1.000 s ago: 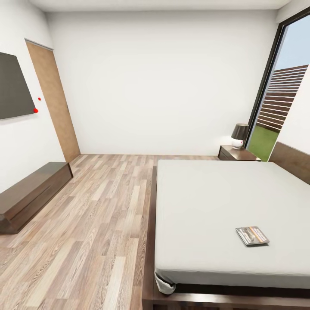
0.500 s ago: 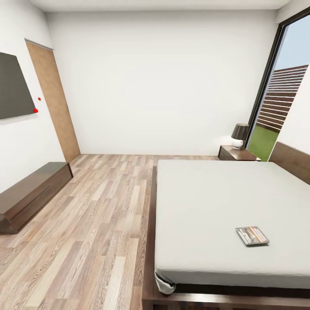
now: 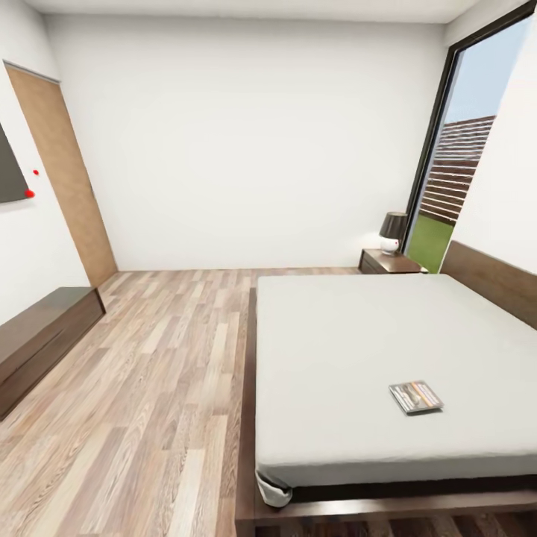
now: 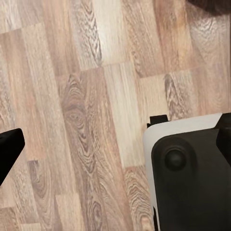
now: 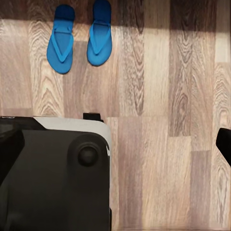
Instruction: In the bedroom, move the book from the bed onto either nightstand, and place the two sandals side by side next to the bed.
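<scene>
The book (image 3: pixel 416 397), dark with an orange band, lies flat on the pale mattress of the bed (image 3: pixel 358 350), about midway between foot and headboard, toward the near side. A dark-brown nightstand (image 3: pixel 388 262) stands beside the headboard at the far wall. The right wrist view looks down at the wood floor, where the two blue sandals (image 5: pixel 60 41) (image 5: pixel 100 33) lie side by side. My right gripper (image 5: pixel 115 144) is open over the floor, its fingertips (image 5: pixel 224 144) at the picture's edges. My left gripper (image 4: pixel 115 142) hangs open above bare planks.
A table lamp (image 3: pixel 393 231) stands on the nightstand. A long low dark cabinet (image 3: pixel 37 335) runs along the left wall under a dark screen, with a wooden door (image 3: pixel 63 179) beyond. A tall window (image 3: pixel 462 149) is behind the nightstand. My own base (image 5: pixel 57 178) shows below both wrists.
The whole head picture has shifted left, so the camera has moved; less of the wall screen shows. The book lies where it was on the mattress.
</scene>
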